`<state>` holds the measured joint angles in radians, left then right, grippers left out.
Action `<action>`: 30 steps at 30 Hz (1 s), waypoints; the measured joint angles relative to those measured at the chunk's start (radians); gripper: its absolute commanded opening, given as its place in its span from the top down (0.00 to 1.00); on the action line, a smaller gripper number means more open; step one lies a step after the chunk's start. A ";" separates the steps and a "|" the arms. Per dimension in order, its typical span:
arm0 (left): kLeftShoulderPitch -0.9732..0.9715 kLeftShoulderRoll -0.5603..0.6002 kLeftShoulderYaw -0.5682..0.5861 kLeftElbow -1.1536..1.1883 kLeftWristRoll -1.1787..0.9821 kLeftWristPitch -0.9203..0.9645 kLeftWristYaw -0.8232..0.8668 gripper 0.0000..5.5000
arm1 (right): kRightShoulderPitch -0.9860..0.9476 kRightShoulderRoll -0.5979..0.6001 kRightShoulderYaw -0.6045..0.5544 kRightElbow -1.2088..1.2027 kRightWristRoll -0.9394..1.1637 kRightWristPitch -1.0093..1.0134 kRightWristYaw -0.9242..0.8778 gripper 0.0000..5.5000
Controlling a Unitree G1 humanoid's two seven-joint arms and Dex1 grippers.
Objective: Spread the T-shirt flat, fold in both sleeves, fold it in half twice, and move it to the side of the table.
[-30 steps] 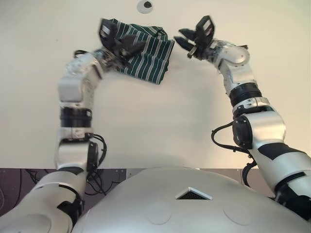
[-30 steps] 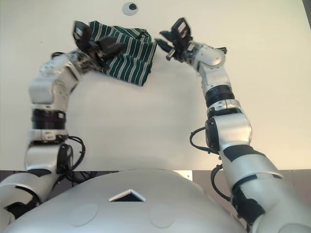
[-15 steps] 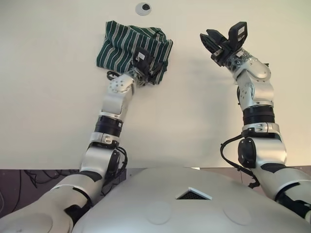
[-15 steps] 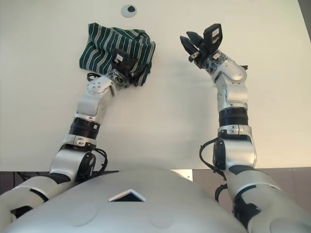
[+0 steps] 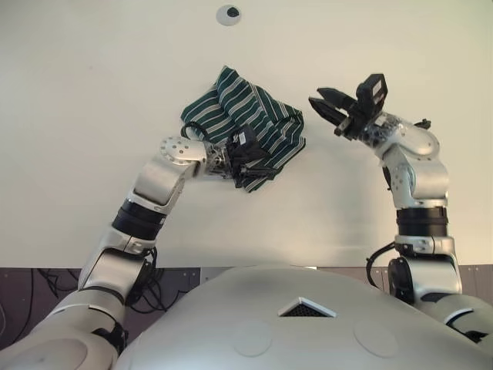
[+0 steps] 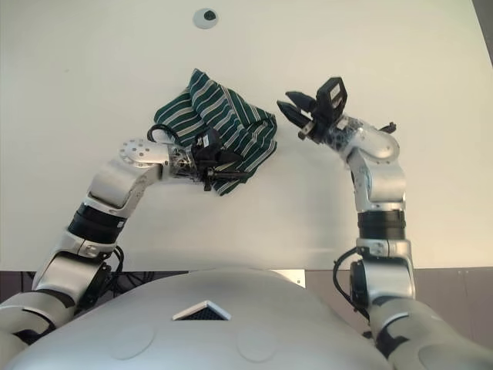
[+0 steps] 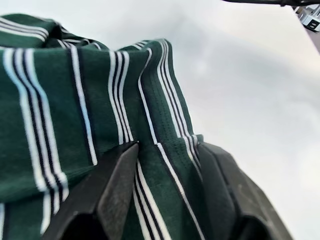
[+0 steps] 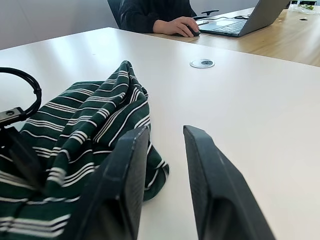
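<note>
Slippage risk: your left jaws grip the T-shirt (image 5: pixel 250 123) by one edge.
Dragging may spill its folds; right jaws gape beside it.

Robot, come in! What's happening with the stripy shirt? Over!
Left gripper shut on the T-shirt, bunched, not flat. Right gripper open, empty, beside it. Round cap farther off on the table, not in the way.

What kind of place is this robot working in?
Probably an office: a pale table with a round cable grommet, and a neighbouring wooden desk holding an open laptop.
</note>
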<state>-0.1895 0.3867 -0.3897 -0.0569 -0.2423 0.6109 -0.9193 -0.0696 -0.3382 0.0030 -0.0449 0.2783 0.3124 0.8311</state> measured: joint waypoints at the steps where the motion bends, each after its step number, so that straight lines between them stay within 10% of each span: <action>1: 0.004 -0.007 0.011 -0.006 -0.008 0.006 0.017 0.61 | 0.031 0.000 0.007 -0.034 0.007 0.022 0.002 0.76; 17: 0.061 0.036 0.113 -0.150 -0.142 0.158 0.063 0.61 | 0.061 -0.027 0.159 -0.005 -0.093 -0.044 -0.072 0.76; 30: -0.019 0.031 0.231 -0.078 -0.199 0.166 0.117 0.61 | 0.051 -0.027 0.153 0.023 -0.039 -0.014 -0.031 1.00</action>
<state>-0.2081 0.4176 -0.1585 -0.1352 -0.4415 0.7766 -0.8024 -0.0182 -0.3649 0.1560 -0.0223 0.2394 0.2987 0.7998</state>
